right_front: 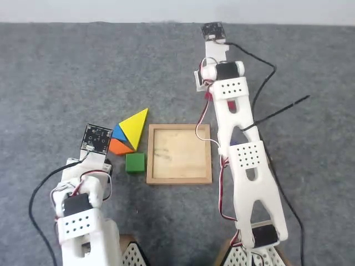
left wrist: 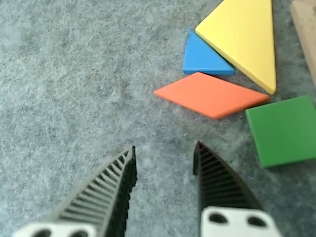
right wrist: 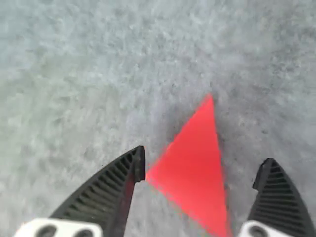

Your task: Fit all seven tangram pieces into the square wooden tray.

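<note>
The square wooden tray (right_front: 178,177) lies mid-table with nothing in it. Just left of it sit a yellow triangle (right_front: 135,126), a small blue triangle (right_front: 118,133), an orange parallelogram (right_front: 119,147) and a green square (right_front: 135,162). My left gripper (left wrist: 164,153) is open above bare carpet, a little short of the orange parallelogram (left wrist: 212,95), with the green square (left wrist: 284,129) off to one side. My right gripper (right wrist: 204,158) is open, low over the carpet beyond the tray, and a red triangle (right wrist: 195,168) lies flat between its fingers, untouched.
Grey carpet covers the whole table. The left arm (right_front: 83,205) stands at the lower left. The right arm (right_front: 247,160) stretches along the tray's right side to the far end. Black cables (right_front: 277,113) trail to its right. A tray corner (left wrist: 303,24) shows beside the yellow triangle (left wrist: 244,37).
</note>
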Controlling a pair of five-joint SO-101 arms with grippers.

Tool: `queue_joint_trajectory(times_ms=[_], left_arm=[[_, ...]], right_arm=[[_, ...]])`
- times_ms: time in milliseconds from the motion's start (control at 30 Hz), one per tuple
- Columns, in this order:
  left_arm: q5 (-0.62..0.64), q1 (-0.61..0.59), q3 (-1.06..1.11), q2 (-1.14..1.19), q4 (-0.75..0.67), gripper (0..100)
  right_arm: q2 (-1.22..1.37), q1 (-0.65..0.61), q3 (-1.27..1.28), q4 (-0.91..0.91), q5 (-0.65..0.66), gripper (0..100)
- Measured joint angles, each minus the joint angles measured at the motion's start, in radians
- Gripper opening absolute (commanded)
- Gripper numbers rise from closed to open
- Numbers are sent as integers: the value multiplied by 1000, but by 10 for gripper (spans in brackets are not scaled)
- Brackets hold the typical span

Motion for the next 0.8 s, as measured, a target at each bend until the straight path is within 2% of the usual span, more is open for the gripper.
queue_joint_trajectory(times_ms=[67, 267, 467, 667, 800], left_arm=[[0, 2, 0, 0, 0, 181], [0, 0, 0, 0, 0, 181], [0, 0, 0, 0, 0, 181], [0, 0, 0, 0, 0, 181], [0, 0, 0, 0, 0, 181]], right_arm=[[20, 0, 43, -66, -6, 215], [34, 8, 103, -112, -3, 205], [32, 8, 101, -37, 138, 215], [29, -6, 101, 21, 176, 382], [18, -17, 100, 75, 242, 433]])
